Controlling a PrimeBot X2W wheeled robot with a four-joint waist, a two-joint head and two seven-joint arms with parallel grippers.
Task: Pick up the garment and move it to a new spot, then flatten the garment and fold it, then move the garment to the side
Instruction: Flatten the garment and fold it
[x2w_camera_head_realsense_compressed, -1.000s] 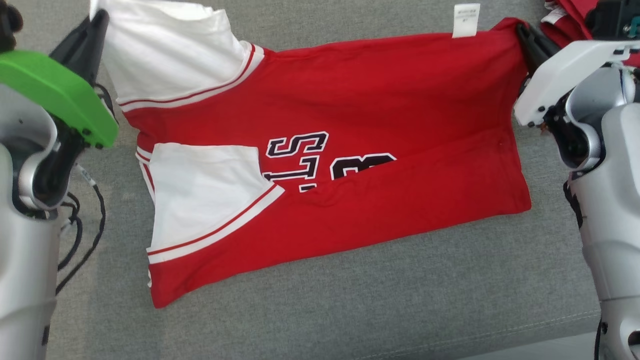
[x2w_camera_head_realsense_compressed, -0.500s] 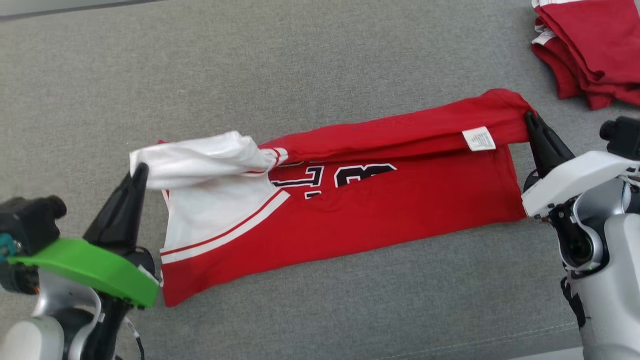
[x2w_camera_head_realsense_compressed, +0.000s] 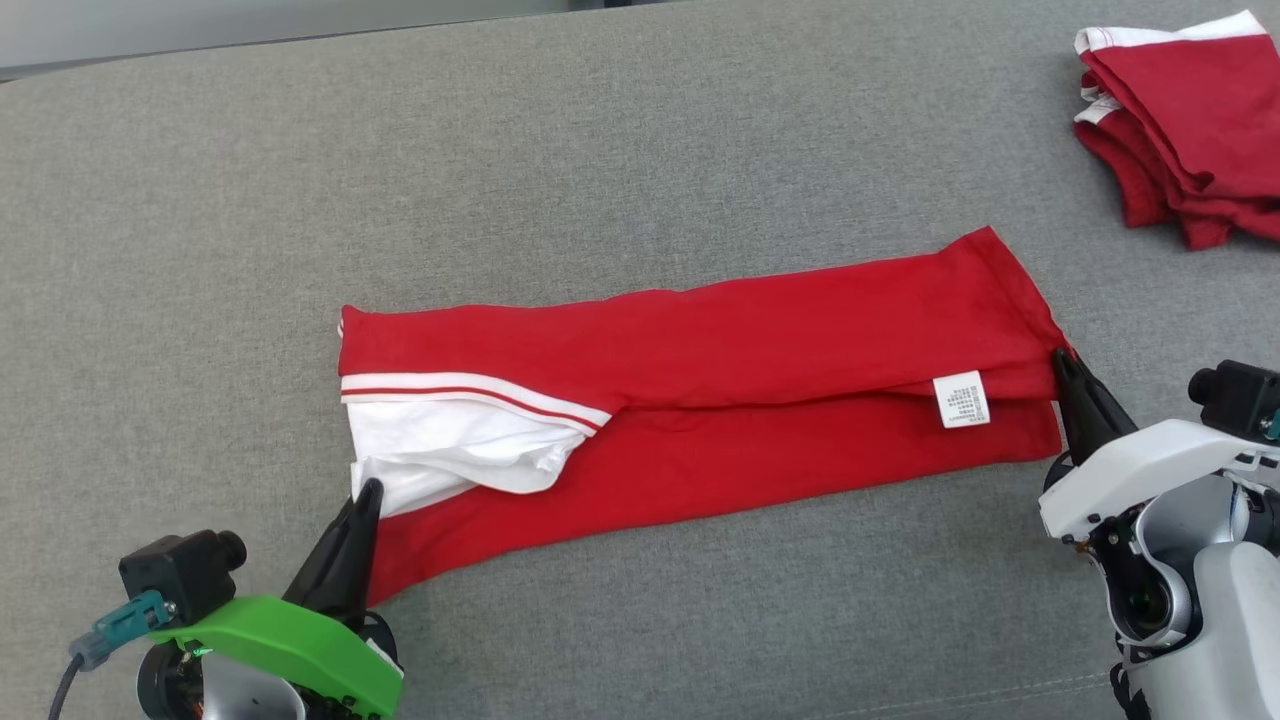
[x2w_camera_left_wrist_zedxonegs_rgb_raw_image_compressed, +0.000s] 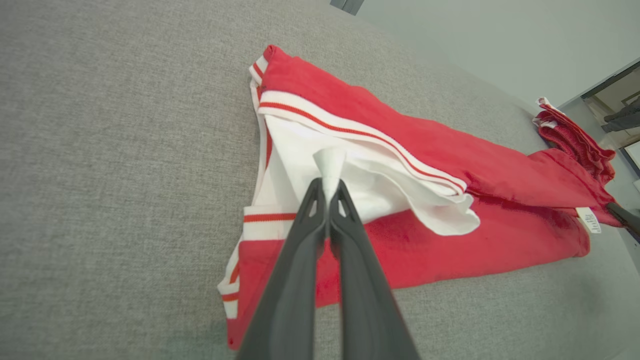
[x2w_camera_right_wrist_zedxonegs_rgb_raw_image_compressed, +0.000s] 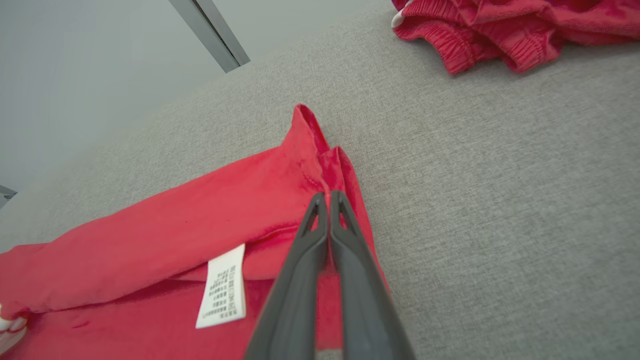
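Note:
The garment (x2w_camera_head_realsense_compressed: 760, 340) is a red jersey with white, red-striped sleeves, lying folded lengthwise into a long band on the grey surface. My left gripper (x2w_camera_head_realsense_compressed: 368, 490) is shut on the white sleeve edge at the band's near left corner; in the left wrist view a pinch of white cloth (x2w_camera_left_wrist_zedxonegs_rgb_raw_image_compressed: 330, 165) sticks up past the left gripper (x2w_camera_left_wrist_zedxonegs_rgb_raw_image_compressed: 329, 186). My right gripper (x2w_camera_head_realsense_compressed: 1060, 358) is shut on the red hem at the band's right end, and the right wrist view shows the right gripper (x2w_camera_right_wrist_zedxonegs_rgb_raw_image_compressed: 329, 196) clamping red fabric (x2w_camera_right_wrist_zedxonegs_rgb_raw_image_compressed: 200, 220). A white care label (x2w_camera_head_realsense_compressed: 961, 399) faces up near that end.
A pile of folded red and white garments (x2w_camera_head_realsense_compressed: 1180, 120) lies at the far right corner. The grey fabric surface (x2w_camera_head_realsense_compressed: 600, 150) stretches wide behind and in front of the jersey, and its front seam (x2w_camera_head_realsense_compressed: 1000, 690) runs near the bottom right.
Both grippers have carried the far edge of the jersey toward me over the near half, hiding the printed letters. The head camera has also shifted, bringing more of the pile into view.

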